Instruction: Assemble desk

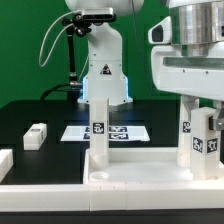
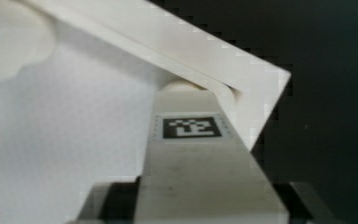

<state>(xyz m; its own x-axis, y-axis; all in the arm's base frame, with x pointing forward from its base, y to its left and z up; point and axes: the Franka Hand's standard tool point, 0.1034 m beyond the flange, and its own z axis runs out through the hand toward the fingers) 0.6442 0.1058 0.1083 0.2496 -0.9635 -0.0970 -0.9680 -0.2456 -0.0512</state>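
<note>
low exterior view, close wrist view down leg post (image 2: 194, 150)

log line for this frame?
step: leg mounting | pincer: shut on leg post | post: upright at desk slab corner | second post: standing on slab

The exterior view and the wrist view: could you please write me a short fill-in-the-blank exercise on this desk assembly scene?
1. The gripper grips the held leg post, which stands ____ at the desk slab.
2. In the wrist view, the tag on the held leg post is black and ____.
3. The loose leg post lies on the ____ table.
4. The second leg post stands on the desk slab, toward the exterior view's ____ of the held one.

Missing words: upright; white; black; left.
</note>
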